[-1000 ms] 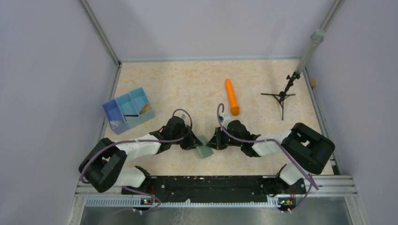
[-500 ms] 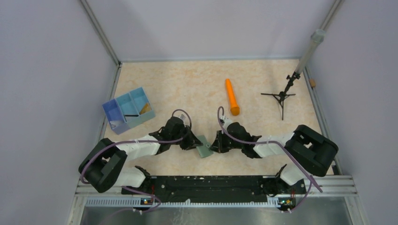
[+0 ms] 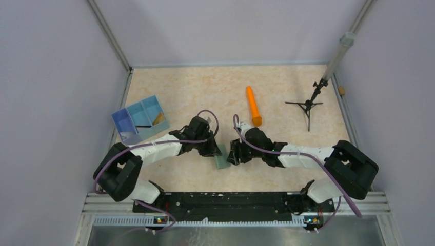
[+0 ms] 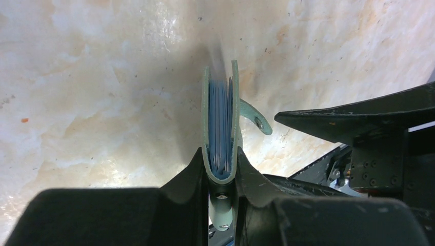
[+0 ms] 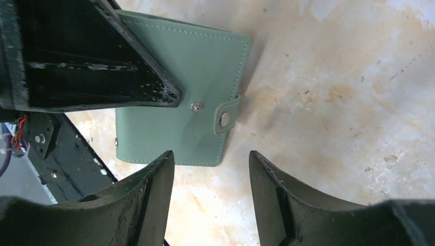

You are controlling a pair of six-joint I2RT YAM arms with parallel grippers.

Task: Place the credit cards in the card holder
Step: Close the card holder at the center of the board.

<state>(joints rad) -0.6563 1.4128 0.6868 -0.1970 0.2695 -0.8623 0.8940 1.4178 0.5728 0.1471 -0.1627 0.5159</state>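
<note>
Card holder (image 5: 205, 66) is grey-green, folded, its tab (image 5: 227, 114) unsnapped.

One card holder (image 3: 222, 161), one blue tray (image 3: 123, 122), one orange cylinder (image 3: 253, 105), one tripod (image 3: 308, 105)

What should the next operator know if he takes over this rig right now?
Left gripper: shut on the wallet, pinching its folded edge; the wallet stands edge-on, slightly agape, strap unsnapped.
Right gripper: open, empty, just to the right of the wallet.
No cards show in either gripper; a tan piece lies in the blue tray, too small to identify.
Done: wallet gripped; whether cards are inside cannot be told.
Left: load remaining cards, snap the strap.
</note>
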